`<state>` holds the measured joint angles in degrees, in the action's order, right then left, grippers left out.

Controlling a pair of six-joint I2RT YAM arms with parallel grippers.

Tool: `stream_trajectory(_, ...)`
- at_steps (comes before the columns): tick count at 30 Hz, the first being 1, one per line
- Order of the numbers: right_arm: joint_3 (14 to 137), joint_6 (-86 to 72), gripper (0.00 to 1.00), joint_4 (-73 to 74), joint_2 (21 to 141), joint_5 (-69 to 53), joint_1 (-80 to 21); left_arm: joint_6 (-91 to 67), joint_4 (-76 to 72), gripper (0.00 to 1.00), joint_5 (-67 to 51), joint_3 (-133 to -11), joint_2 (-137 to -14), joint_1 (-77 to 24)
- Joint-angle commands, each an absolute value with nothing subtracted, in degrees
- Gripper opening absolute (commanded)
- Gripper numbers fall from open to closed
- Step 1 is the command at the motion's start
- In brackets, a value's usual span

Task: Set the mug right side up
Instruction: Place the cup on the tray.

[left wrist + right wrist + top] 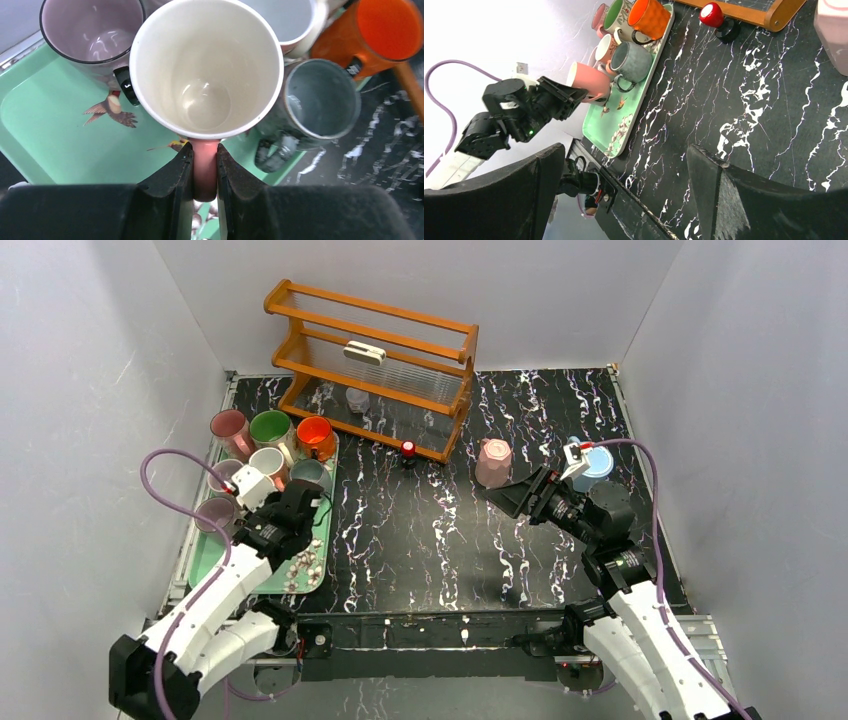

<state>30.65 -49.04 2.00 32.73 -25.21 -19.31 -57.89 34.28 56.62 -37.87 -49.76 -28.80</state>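
Left tool (pixel 204 156) clamped on pink mug (pixel 205 75) handle, mug looks about upright over green tray (pixel 45 135) at bench (pixel 450 540) left edge, right tool (pixel 621 165) apart, idle; next probably lower and release.

The overhead view looks down on the table (pixel 420 540); both wrist views share the green tray (pixel 50 130).

The mug (pixel 205 75) looked glazed, glossy inside — the rack (pixel 370 370) varnished wood, the tabletop (pixel 450 540) smooth marbled black.

Your left gripper (pixel 283 495) holds a white-lined mug (pixel 268 463) over the green tray (pixel 205 552); your right gripper (pixel 508 496) gapes beside the overturned pink mug (pixel 493 462).
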Motion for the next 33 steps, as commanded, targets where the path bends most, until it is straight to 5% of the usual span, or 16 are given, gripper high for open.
stream_trajectory(1,33.0,-48.5,0.99,0.9,33.4,-24.9,-19.4,-55.4,26.9,0.0,53.2,-37.1,-53.0,-23.7)
stream_trajectory(19,38.2,-47.0,0.99,12.0,38.4,-20.1,-19.5,-57.5,24.6,0.0,54.7,-34.2,-63.2,-20.9)
stream_trajectory(27,39.3,-47.1,0.99,15.4,40.0,-17.8,-19.4,-59.1,27.2,0.21,56.2,-35.9,-65.9,-20.6)
stream_trajectory(33,41.6,-46.8,0.99,21.0,41.9,-13.6,-19.5,-61.0,30.2,0.24,56.4,-37.5,-66.9,-20.5)
